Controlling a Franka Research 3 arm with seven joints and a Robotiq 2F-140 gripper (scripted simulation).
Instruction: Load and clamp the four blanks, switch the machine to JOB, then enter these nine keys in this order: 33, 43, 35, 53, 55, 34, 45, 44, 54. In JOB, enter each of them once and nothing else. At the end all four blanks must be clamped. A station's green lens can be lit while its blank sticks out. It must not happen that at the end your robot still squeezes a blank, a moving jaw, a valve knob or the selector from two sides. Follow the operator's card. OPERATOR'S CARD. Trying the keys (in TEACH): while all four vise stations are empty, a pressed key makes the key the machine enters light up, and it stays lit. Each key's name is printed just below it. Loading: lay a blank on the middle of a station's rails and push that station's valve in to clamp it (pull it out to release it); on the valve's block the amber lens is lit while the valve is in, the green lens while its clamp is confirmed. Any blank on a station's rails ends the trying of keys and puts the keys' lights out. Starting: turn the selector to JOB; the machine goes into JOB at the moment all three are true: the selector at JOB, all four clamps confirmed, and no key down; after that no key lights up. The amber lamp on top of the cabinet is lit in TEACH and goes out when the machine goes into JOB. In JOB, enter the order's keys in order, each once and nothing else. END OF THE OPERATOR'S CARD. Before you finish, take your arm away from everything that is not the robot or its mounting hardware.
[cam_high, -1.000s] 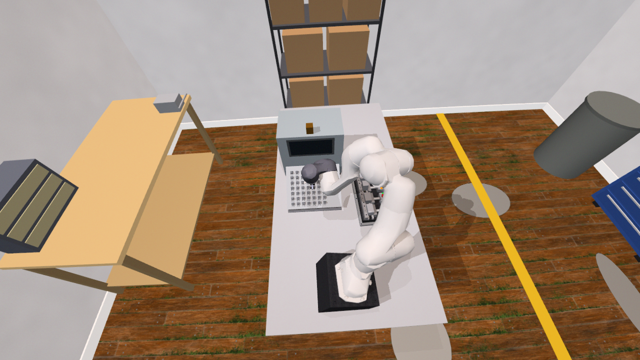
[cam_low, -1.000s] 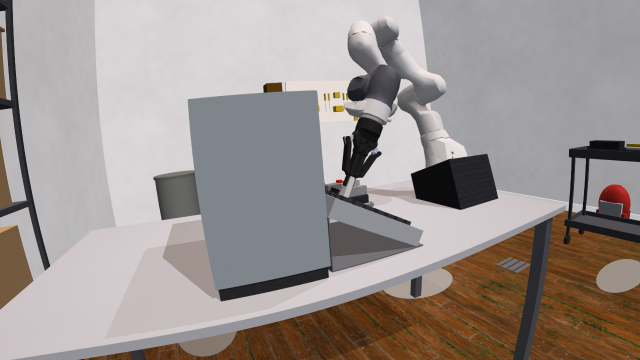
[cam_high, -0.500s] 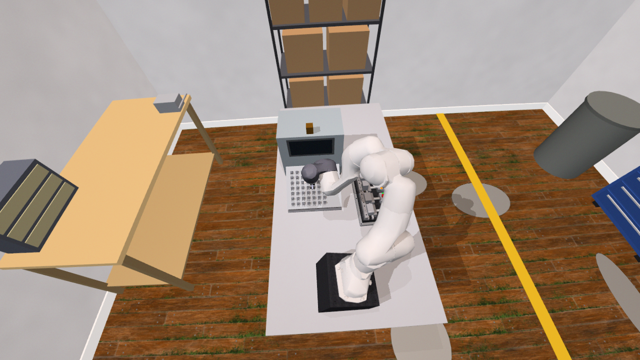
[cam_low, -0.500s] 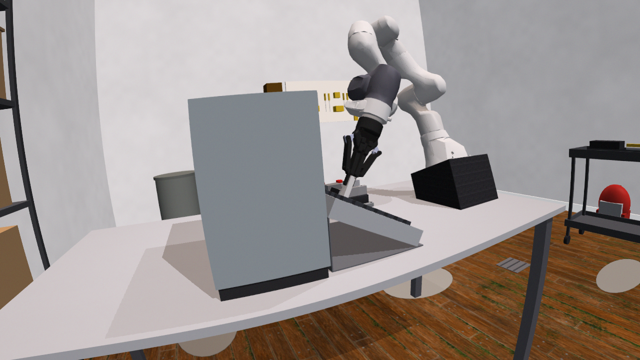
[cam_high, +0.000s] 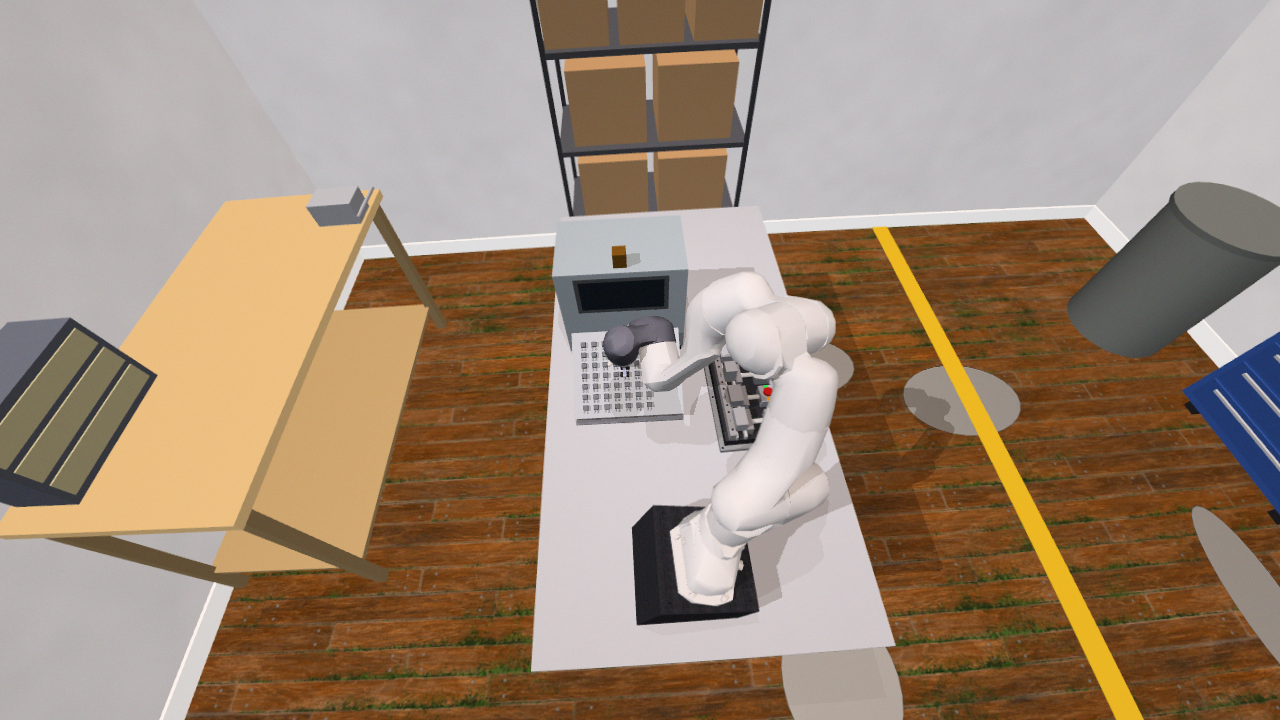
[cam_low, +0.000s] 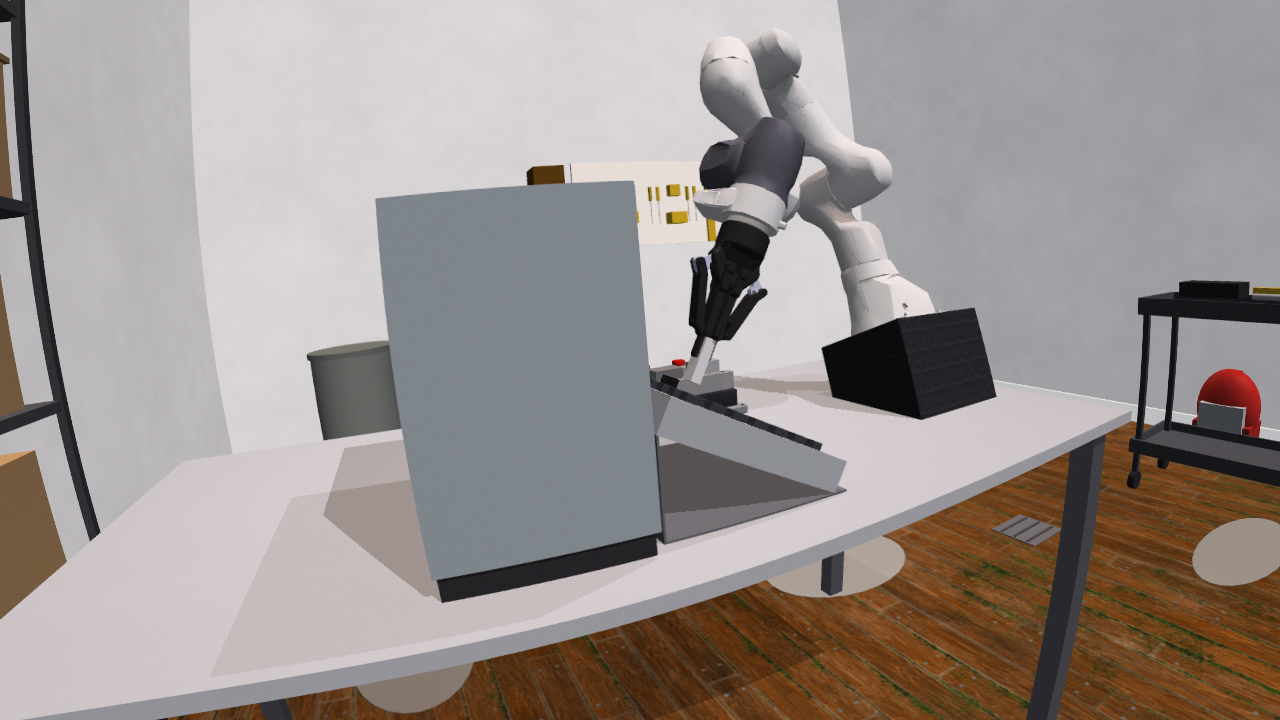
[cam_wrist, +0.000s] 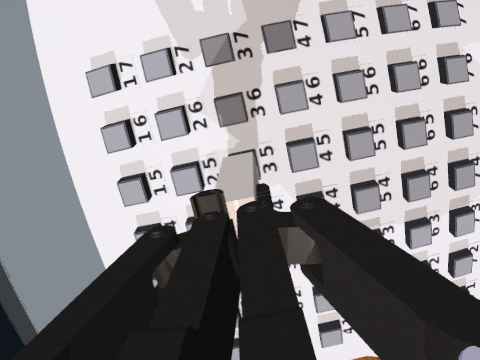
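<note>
From the top, the keypad (cam_high: 631, 415) stands at the near side of the cabinet (cam_high: 619, 243), left of the vise fixture (cam_high: 735, 446).

In the exterior view, the two-finger gripper (cam_low: 702, 351) (cam_wrist: 243, 179) points down at the keys, clenched.

In the wrist view, its tip covers part of key 35 (cam_wrist: 246, 156).
</note>
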